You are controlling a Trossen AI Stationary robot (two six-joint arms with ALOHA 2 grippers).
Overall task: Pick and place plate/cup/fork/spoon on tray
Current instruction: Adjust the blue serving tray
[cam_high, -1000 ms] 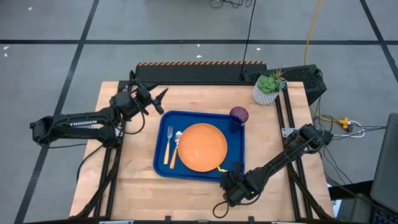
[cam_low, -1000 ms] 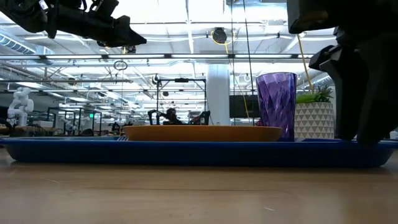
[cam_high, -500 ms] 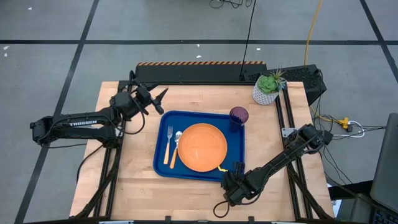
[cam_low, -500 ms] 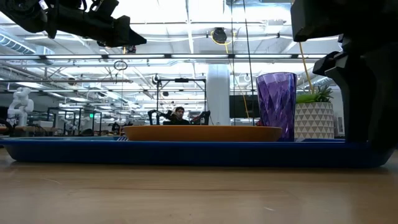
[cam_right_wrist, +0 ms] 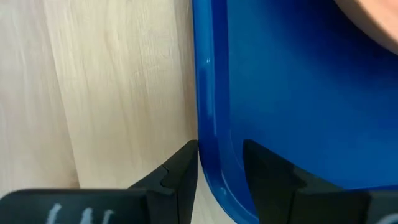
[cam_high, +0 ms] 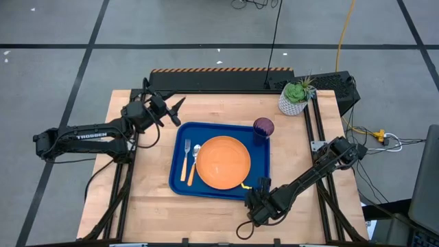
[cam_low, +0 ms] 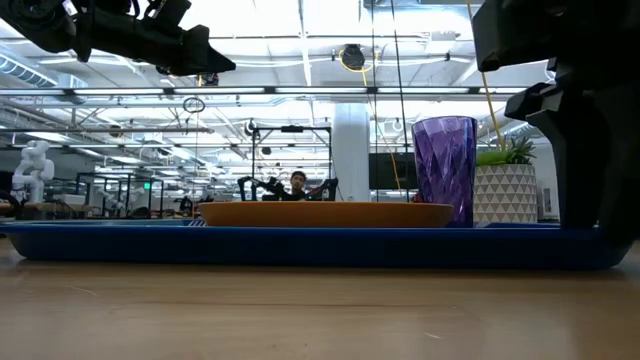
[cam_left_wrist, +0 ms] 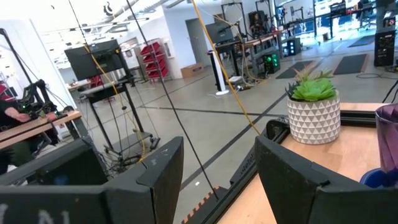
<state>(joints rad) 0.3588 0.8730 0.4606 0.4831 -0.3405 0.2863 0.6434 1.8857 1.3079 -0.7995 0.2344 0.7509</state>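
The blue tray (cam_high: 177, 186) lies mid-table. On it rest the orange plate (cam_high: 223, 162), the fork (cam_high: 185, 159) and the spoon (cam_high: 194, 163) side by side left of the plate, and the purple cup (cam_high: 263, 127) upright in the far right corner. My right gripper (cam_high: 259, 191) points down at the tray's near right corner. Its fingers are a narrow gap apart (cam_right_wrist: 221, 163) and stand on either side of the rim. My left gripper (cam_high: 178, 113) hangs open and empty above the table, off the tray's far left corner. My right gripper comes from above with one finger (cam_right_wrist: 180, 171) outside the tray's rim (cam_right_wrist: 211, 124) and one finger (cam_right_wrist: 267, 171) inside it, near the near right corner. I cannot tell whether the fingers touch the rim. The tray lies flat on the table.
A white pot with a green succulent (cam_high: 295, 96) stands at the table's far right corner. Bare wood lies left of the tray and along the near edge (cam_high: 199, 219). A dark frame rail (cam_high: 219, 75) runs along the far edge.
My right gripper has shifted a little toward the table's right edge along the tray's near corner. The tray and everything on it have stayed where they were.
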